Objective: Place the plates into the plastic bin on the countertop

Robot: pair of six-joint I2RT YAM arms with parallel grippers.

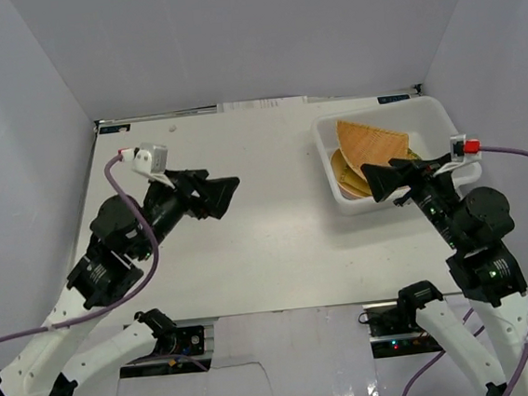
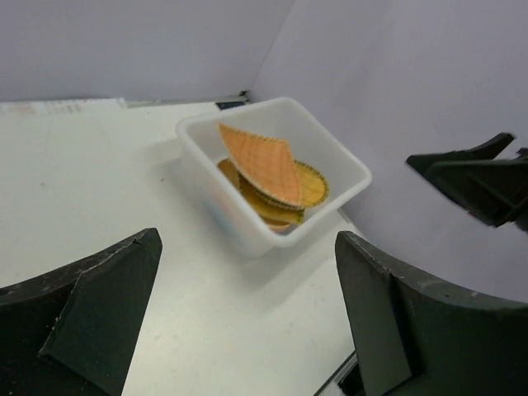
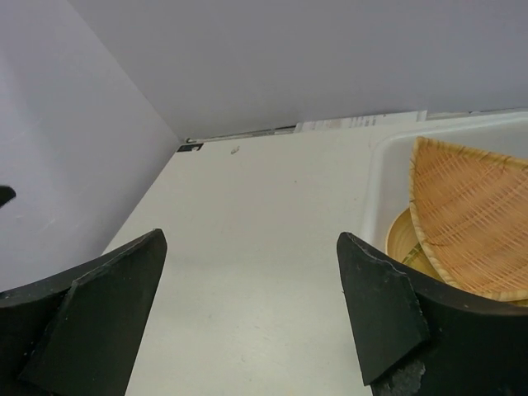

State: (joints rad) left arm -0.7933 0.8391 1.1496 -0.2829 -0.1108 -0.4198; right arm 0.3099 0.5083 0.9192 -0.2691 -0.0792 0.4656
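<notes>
Plates (image 1: 371, 143) lie stacked in the plastic bin (image 1: 329, 168). The left claw (image 1: 231, 197) and right claw (image 1: 373, 181) gape empty. Best lift the right straight up, clearing the tilted top tray.

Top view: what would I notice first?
The white bin at the far right of the table, a fan-shaped woven tray tilted on other plates inside. Then two open, empty black grippers: the left gripper over the table's left half, the right gripper at the bin's near edge.
</notes>
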